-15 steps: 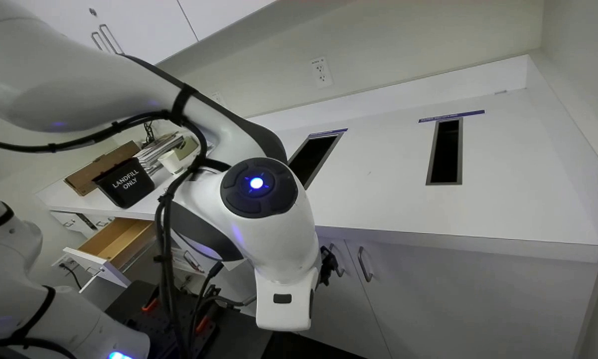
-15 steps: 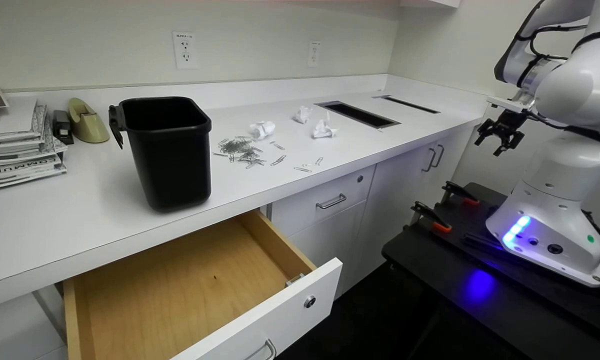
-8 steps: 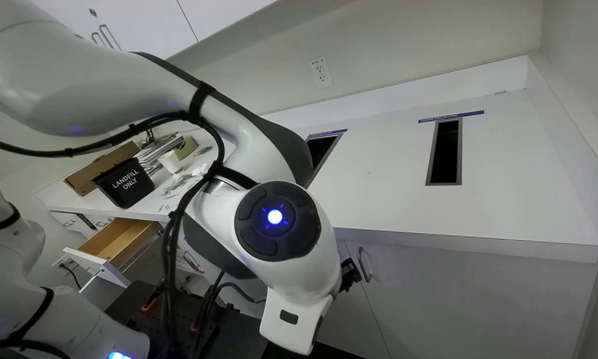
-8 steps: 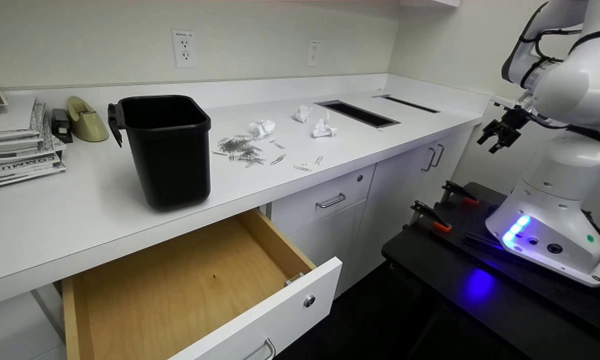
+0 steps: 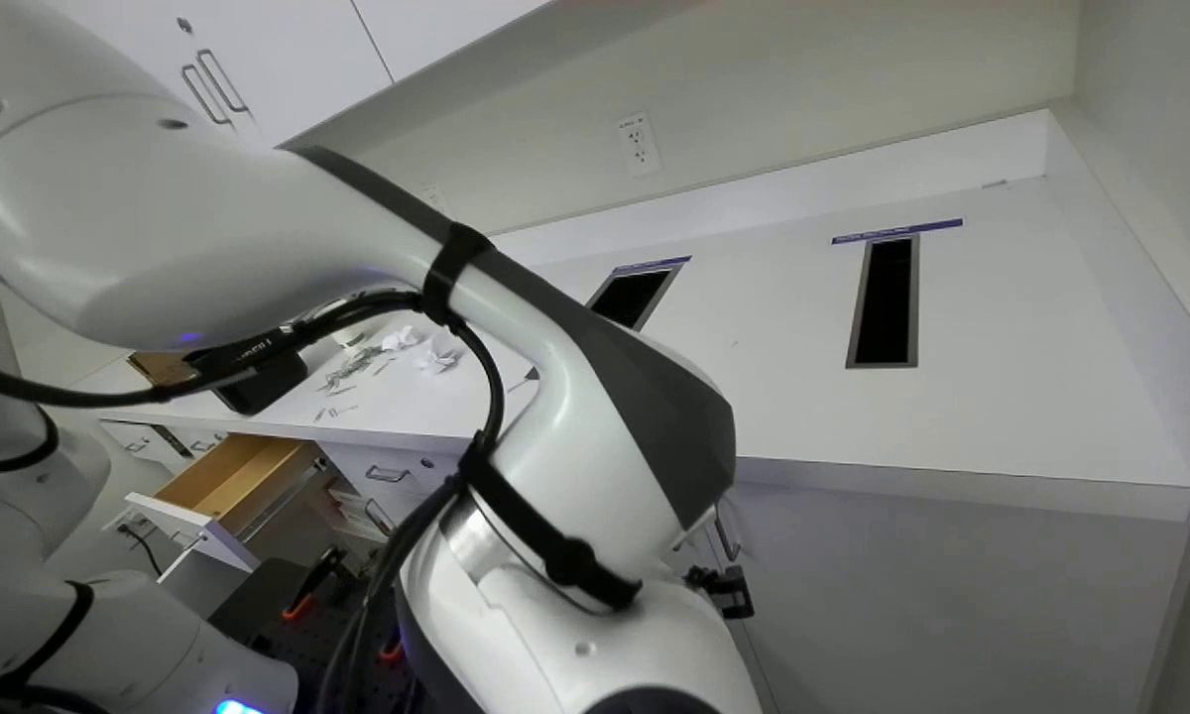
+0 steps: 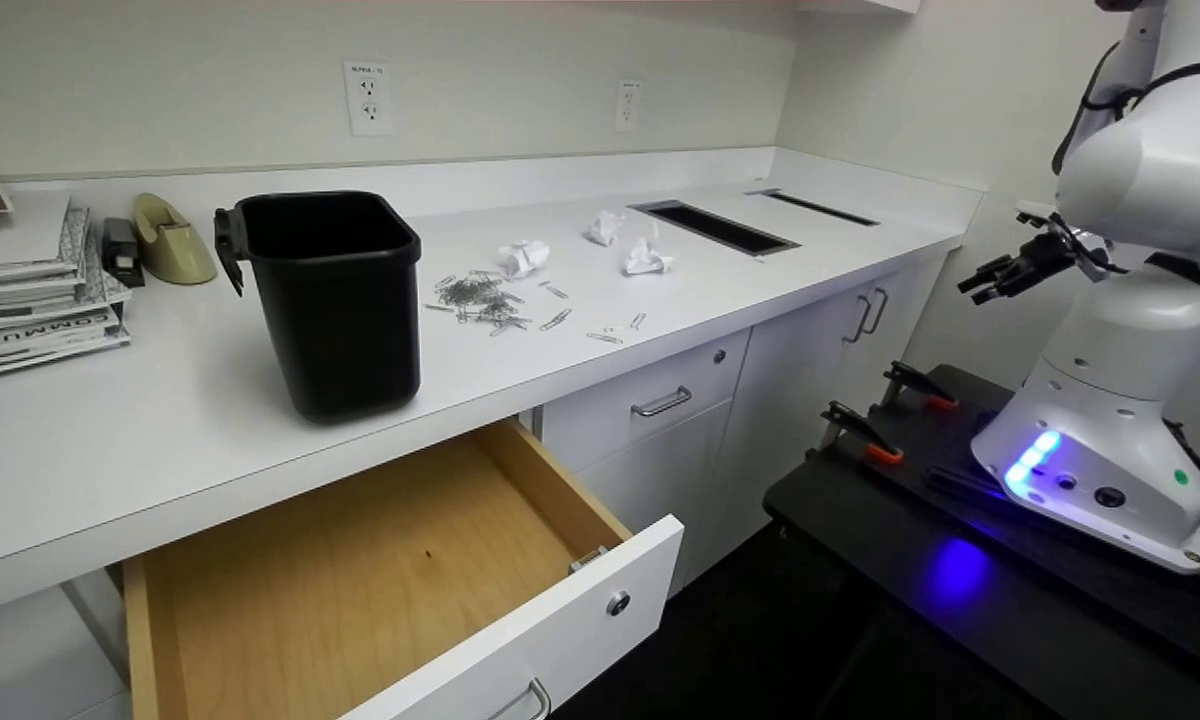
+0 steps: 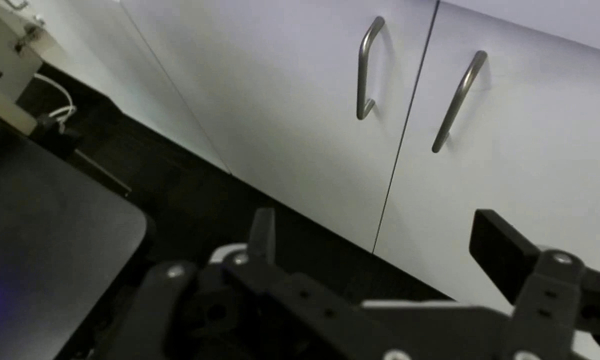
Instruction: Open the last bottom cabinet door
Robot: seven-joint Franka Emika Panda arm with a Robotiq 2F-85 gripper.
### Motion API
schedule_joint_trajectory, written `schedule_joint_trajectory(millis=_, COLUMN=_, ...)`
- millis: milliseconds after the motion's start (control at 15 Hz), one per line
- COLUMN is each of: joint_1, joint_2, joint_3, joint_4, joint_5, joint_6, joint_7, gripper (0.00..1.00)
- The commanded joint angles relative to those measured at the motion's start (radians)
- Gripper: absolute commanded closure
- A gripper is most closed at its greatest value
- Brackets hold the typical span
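1. Stands on a black table point(image 6: 890, 520), off the front edge of the white worktop point(image 5: 773, 416).
2. Has the arm point(image 5: 575, 426) in front of the middle of that edge in an exterior view.
3. Holds the gripper point(image 7: 372, 227) spread, with a wide gap between the fingers point(image 7: 502, 255).
4. Faces the last bottom cabinet door point(image 7: 530, 165), closed, below the front edge beside the worktop's front right corner.
5. Carries a silver bar handle point(image 7: 458, 100) near the door's upper corner, just right of the narrow seam.
6. Faces likewise the neighbouring door point(image 7: 280, 100), with a matching handle point(image 7: 362, 75) left of the seam.
7. Has both handles apart from the fingers in the wrist view.
8. Shows on the worktop a black bin point(image 6: 345, 320) near the front edge, with a tape dispenser point(image 6: 175, 245) by the back edge.
9. Shows paper clips point(image 6: 475, 298) and crumpled papers point(image 6: 646, 258) between the bin and two dark slots point(image 6: 715, 228) toward the right end.
10. Shows, below the front edge on the left, a white-fronted drawer point(image 6: 360, 580) pulled out.
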Motion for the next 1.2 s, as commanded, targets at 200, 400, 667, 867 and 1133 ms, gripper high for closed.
schedule_joint_trajectory(millis=200, joint_1=-0.062, joint_2=0.050, joint_3=0.034, joint_4=0.026, joint_5=0.040, joint_6=-0.050, joint_7=0.001, gripper=0.00)
schedule_joint_trajectory(millis=400, joint_1=-0.068, joint_2=0.054, joint_3=0.045, joint_4=0.020, joint_5=0.060, joint_6=-0.054, joint_7=-0.020, gripper=0.00)
schedule_joint_trajectory(millis=667, joint_1=-0.089, joint_2=0.079, joint_3=0.069, joint_4=-0.035, joint_5=0.172, joint_6=-0.038, joint_7=-0.063, gripper=0.00)
schedule_joint_trajectory(millis=867, joint_1=-0.129, joint_2=0.118, joint_3=0.099, joint_4=-0.059, joint_5=0.355, joint_6=-0.066, joint_7=-0.165, gripper=0.00)
schedule_joint_trajectory(millis=1133, joint_1=-0.184, joint_2=0.167, joint_3=0.136, joint_4=-0.065, joint_5=0.546, joint_6=-0.145, joint_7=-0.279, gripper=0.00)
